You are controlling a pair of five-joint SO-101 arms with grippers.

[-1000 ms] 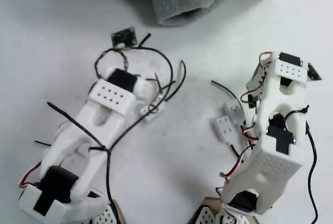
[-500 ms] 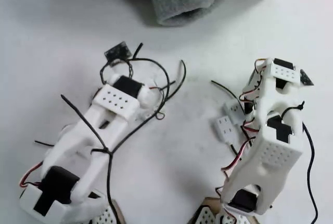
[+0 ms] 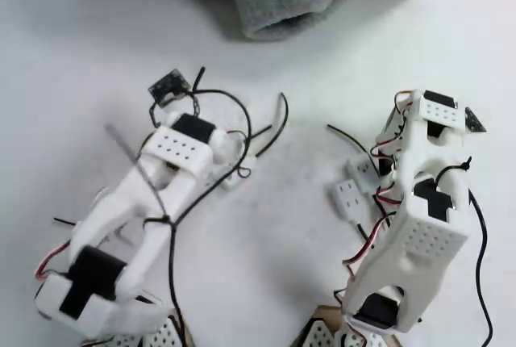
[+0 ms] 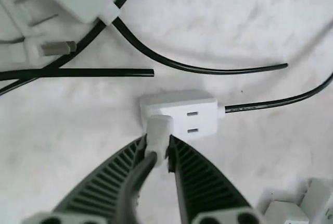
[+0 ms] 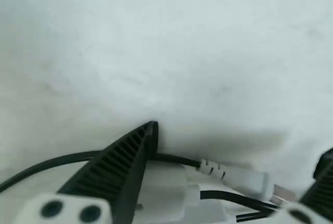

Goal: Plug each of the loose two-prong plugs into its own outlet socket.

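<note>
While your left end effector [image 4: 157, 141] is closed on the plug [image 4: 157, 125], take time for the alignment. The plug touches the edge of the socket [image 4: 190, 110], just beside the two slots [image 4: 192, 122] and not over them. This socket lies flat on the worktop [image 4: 250, 21], left of centre, slots facing up, and its cord [image 4: 270, 103] leads away from it.

The prongs are hidden, so judge by the plug body. I think you should raise the plug a little, bring it above the slots, turn it until it lines up with both, and then press straight down slowly. The socket is loose, and a sideways push will probably slide it.

Your right end effector [image 5: 237, 148] is low over the worktop on the right, beside a second plug [image 5: 244, 179]. I can tell that it is open.
</note>
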